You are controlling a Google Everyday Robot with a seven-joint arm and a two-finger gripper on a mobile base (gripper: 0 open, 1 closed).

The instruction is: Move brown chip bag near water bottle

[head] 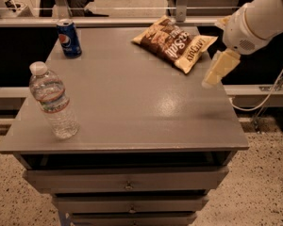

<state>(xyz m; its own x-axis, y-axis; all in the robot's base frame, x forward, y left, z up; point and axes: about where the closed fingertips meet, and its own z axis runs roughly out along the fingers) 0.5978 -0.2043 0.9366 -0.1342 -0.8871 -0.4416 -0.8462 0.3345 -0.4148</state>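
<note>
Pepsi can (69, 37): upright, back-left corner | grey drawer cabinet (132, 112)

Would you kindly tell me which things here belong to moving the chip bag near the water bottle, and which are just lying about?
Job: dark brown crinkly foil chip bag, far right; clear ribbed plastic water bottle, near left; robot's gripper, by the grey table's right edge, beside the bag.
Lying about: blue Pepsi can, far left.

The blue can (69, 38) reads Pepsi; white lettering on the brown chip bag (175, 44) partly reads "Salt".
</note>
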